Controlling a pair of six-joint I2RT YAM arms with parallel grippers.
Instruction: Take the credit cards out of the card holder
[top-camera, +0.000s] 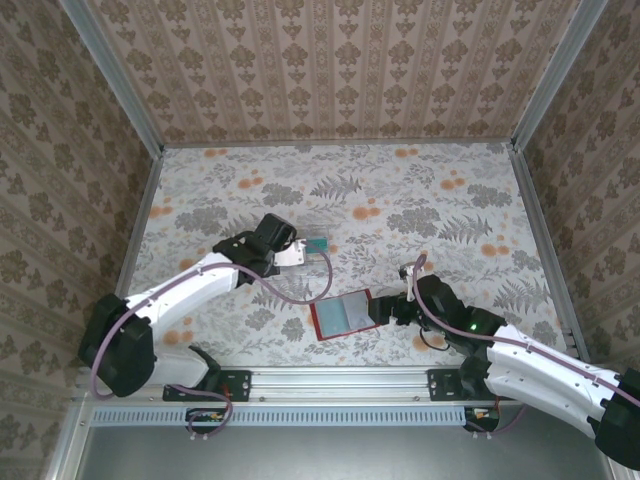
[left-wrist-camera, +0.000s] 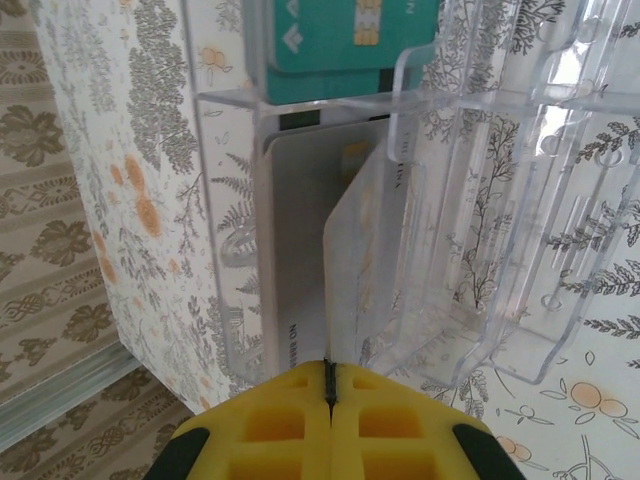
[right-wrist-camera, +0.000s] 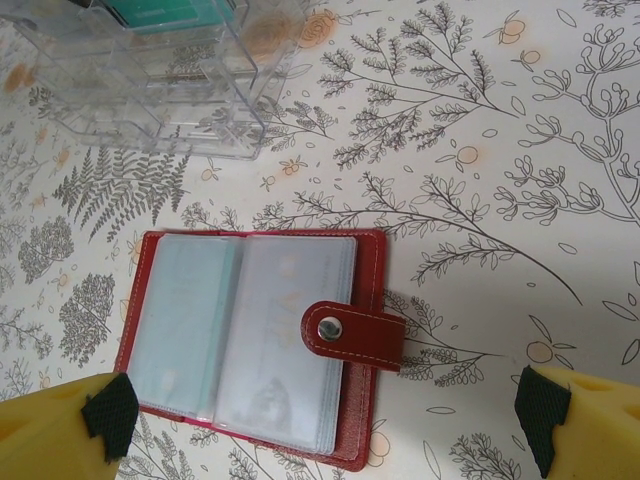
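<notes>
Tray walls (left-wrist-camera: 228, 250) flank white card (left-wrist-camera: 355, 260) pinched by left fingers (left-wrist-camera: 270, 425); right fingers (right-wrist-camera: 60, 435) spread beside card holder (right-wrist-camera: 366, 400).

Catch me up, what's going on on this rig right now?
The left gripper is shut on a pale card, holding it on edge at a compartment of the clear plastic tray. A second pale card is in that compartment, and a teal card sits in the next one. The red card holder lies open on the table, strap unsnapped, with the right gripper open at its right side. Whether cards remain in its pockets is hard to tell.
</notes>
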